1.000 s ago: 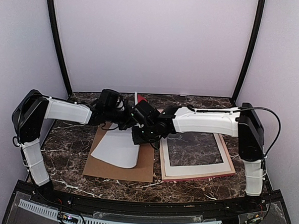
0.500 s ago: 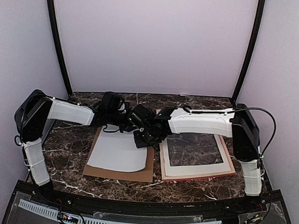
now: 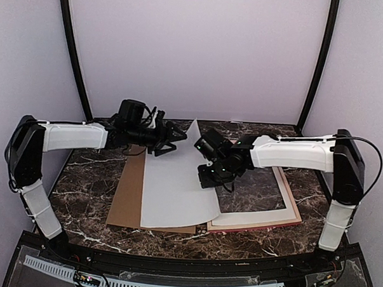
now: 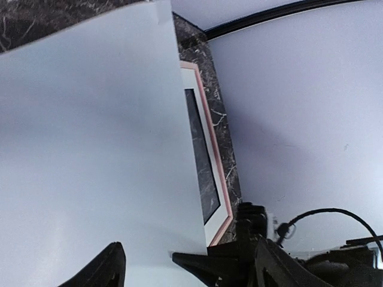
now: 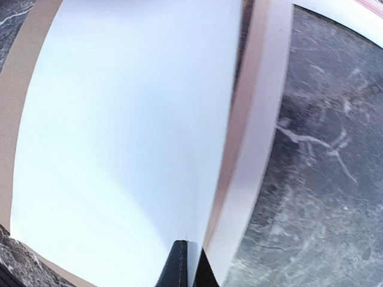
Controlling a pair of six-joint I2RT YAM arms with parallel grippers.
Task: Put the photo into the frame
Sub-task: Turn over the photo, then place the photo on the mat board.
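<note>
White back up, our photo (image 3: 174, 187) hides its print and the frame (image 3: 294, 202) left rail, lying across brown cardboard (image 3: 128, 201). Our right gripper (image 5: 188, 260) pinches its right edge; our left gripper (image 3: 171, 139) gapes wide beside it.

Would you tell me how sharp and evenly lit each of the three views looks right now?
Top external: sharp and evenly lit, the photo bright but not blown out. Left wrist: the photo's white back is a featureless pale field, the left gripper a dark silhouette. Right wrist: close, the frame soft and blurred.
</note>
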